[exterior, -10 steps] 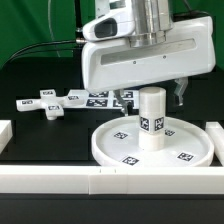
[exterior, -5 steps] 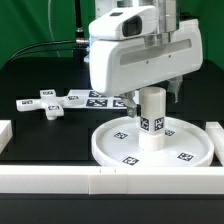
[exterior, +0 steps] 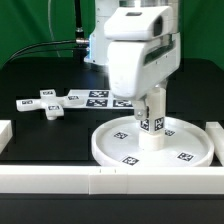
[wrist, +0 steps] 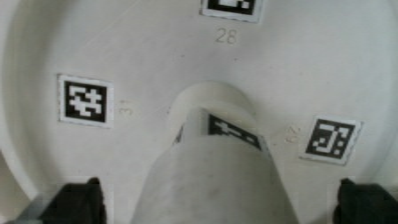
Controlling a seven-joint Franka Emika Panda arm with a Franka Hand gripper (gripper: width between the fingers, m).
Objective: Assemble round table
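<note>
we are hovering our gripper (exterior: 151, 98) straight over the cylinder leg (exterior: 153, 126), jaws spread wide and grasping nothing. in the wrist view the fingertips (wrist: 75, 200) are flanking the leg with gaps on both sides. the leg is standing upright, long axis vertical, near the middle of the round disc (exterior: 106, 150) at the exterior view's lower right. the cross-shaped piece (exterior: 45, 103) is lying well apart on the counter (exterior: 40, 135), at the left.

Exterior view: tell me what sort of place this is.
Most likely a robotics lab test bench: a black table fenced by white border rails, a cross-shaped piece covered in square tags, and a green backdrop behind the robot arm.
</note>
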